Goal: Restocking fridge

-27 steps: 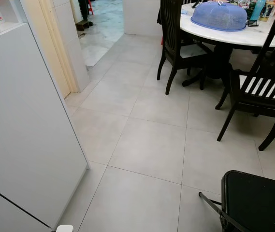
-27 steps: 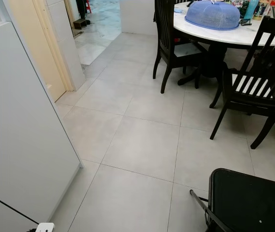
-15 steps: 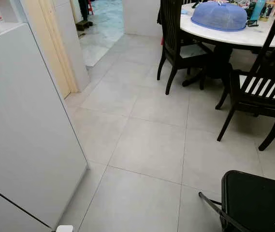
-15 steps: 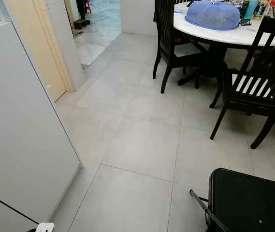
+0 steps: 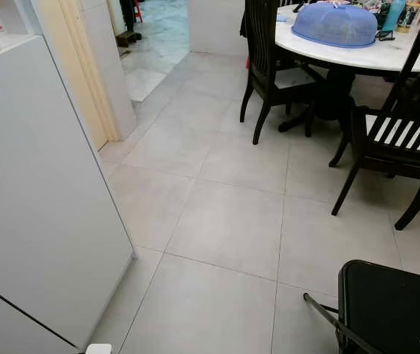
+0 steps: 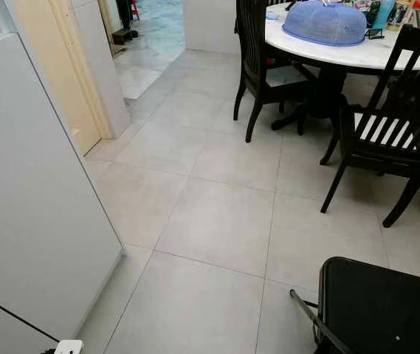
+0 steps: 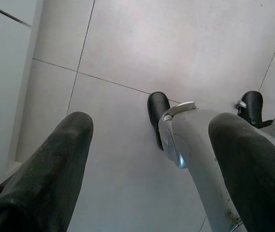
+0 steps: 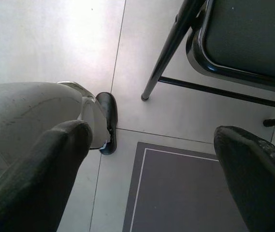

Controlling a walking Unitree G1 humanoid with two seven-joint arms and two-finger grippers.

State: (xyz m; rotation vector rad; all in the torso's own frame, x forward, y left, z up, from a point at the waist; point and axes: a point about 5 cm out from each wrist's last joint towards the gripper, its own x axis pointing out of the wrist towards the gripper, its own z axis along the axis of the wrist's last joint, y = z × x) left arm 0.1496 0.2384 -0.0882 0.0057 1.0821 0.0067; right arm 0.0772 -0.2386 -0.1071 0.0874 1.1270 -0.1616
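A white cabinet [image 5: 40,199] stands at the near left, its door shut, with a tiled floor [image 5: 224,221] stretching to the right. At the far right a round table [image 5: 357,53] carries a blue food cover [image 5: 335,23], with dark chairs [image 5: 394,140] around it. A black folding chair [image 6: 379,310] sits near right. The left pincer [image 7: 149,159] and right pincer [image 8: 151,169] both hang open over the floor, holding nothing.

We stood on a pale grey tiled floor [image 5: 224,228]. A round white table [image 5: 372,51] with dark wooden chairs [image 5: 398,140] stood ahead at the right, a doorway [image 5: 150,44] opened to a brighter marbled floor, and a black folding chair [image 5: 390,306] sat nearby.
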